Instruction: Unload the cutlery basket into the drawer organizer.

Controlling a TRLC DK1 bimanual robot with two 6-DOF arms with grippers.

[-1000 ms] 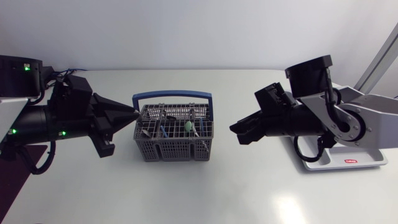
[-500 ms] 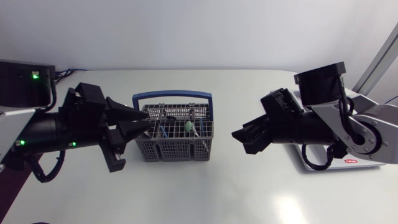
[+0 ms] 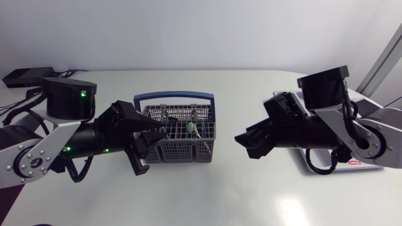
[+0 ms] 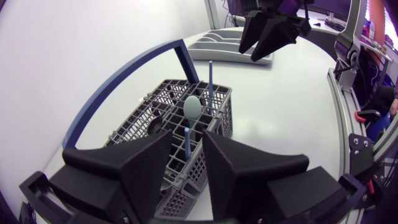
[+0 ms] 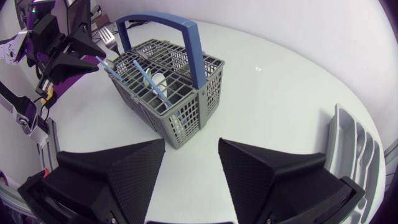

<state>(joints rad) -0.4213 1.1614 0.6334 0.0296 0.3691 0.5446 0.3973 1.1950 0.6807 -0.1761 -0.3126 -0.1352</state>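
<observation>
The grey cutlery basket (image 3: 178,139) with a blue handle (image 3: 174,96) stands mid-table. It holds several blue-handled pieces and a pale green spoon (image 4: 193,107). My left gripper (image 3: 152,134) is at the basket's left rim, open. In the left wrist view (image 4: 187,163) a thin blue cutlery handle (image 4: 187,142) stands in the gap just ahead of the fingers, touched by neither. My right gripper (image 3: 244,143) hangs open and empty to the right of the basket, a short way off. In its own view (image 5: 191,167) the basket (image 5: 177,93) lies ahead. The white drawer organizer (image 3: 352,165) lies under my right arm.
The organizer's compartments (image 5: 357,149) show beside my right gripper, and the organizer (image 4: 219,45) also lies beyond the basket in the left wrist view. Bare white tabletop (image 3: 201,194) spreads in front of the basket and between it and the right gripper.
My left arm has swung right and down to the basket's left rim, and its fingers have parted. The right gripper has opened wider, its arm shifting slightly right.
</observation>
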